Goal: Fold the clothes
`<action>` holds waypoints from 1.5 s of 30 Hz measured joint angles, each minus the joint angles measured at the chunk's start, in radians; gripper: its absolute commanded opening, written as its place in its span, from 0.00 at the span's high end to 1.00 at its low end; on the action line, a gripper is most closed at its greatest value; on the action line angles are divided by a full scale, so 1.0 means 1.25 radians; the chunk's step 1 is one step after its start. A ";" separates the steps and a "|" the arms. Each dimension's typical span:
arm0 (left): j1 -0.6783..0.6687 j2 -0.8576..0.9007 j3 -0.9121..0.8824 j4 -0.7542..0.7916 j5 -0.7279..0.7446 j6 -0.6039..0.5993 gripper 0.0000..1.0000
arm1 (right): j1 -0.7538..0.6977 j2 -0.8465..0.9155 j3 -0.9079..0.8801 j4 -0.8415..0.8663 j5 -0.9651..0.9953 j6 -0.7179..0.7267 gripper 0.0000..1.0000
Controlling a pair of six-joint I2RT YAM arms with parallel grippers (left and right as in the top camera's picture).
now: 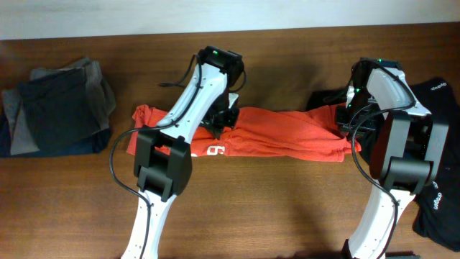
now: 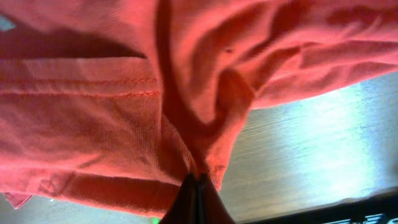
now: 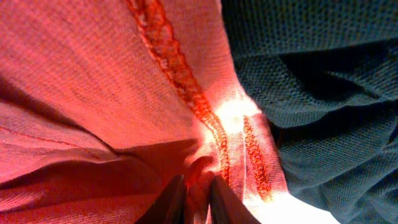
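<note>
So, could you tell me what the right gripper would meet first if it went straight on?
The orange-red T-shirt: its stitched hem sits between the fingers of the right gripper; depth beyond is unclear.

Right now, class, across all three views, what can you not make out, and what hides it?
- White lettering on the orange-red T-shirt: overhead, the left arm covers most of it.
- Black shirt: overhead, cut off by the right edge.
- Dark folded pile: overhead, cut off by the left edge.
- T-shirt's outline: both wrist views, too close.
</note>
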 measured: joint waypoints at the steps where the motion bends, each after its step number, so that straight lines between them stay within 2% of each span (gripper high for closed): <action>1: -0.004 0.000 0.000 0.000 -0.002 0.002 0.69 | 0.000 0.000 0.000 0.000 0.000 -0.001 0.81; 4: -0.014 0.000 0.000 0.000 -0.008 0.004 0.64 | 0.000 0.000 0.000 0.000 0.000 0.000 0.81; 14: -0.006 0.000 0.000 0.000 -0.074 0.005 0.64 | -0.001 0.000 0.000 -0.013 0.000 -0.001 0.81; 19: 0.040 0.000 0.000 0.000 -0.083 0.005 0.65 | -0.032 -0.056 0.000 -0.021 -0.004 -0.007 0.71; 21: 0.087 0.000 0.000 0.000 -0.086 0.005 0.64 | -0.081 -0.125 0.005 -0.023 -0.042 -0.047 0.69; 25: 0.129 0.000 0.000 0.000 -0.085 0.005 0.62 | -0.133 -0.162 0.011 -0.032 -0.123 -0.135 0.68; 28: 0.143 0.000 0.000 0.000 -0.081 0.005 0.61 | -0.161 -0.163 -0.014 -0.023 -0.182 -0.209 0.60; 32: 0.136 0.000 0.000 -0.001 -0.077 0.006 0.61 | -0.163 -0.162 -0.108 0.038 -0.239 -0.276 0.42; 34: 0.133 0.000 0.000 -0.001 -0.075 0.008 0.62 | -0.163 -0.161 -0.171 0.091 -0.270 -0.294 0.36; 39: 0.135 0.000 0.000 -0.001 -0.073 0.009 0.62 | -0.163 -0.160 -0.261 0.213 -0.303 -0.315 0.34; 45: 0.135 0.000 0.000 -0.001 -0.073 0.009 0.61 | -0.156 -0.160 -0.291 0.289 -0.341 -0.319 0.30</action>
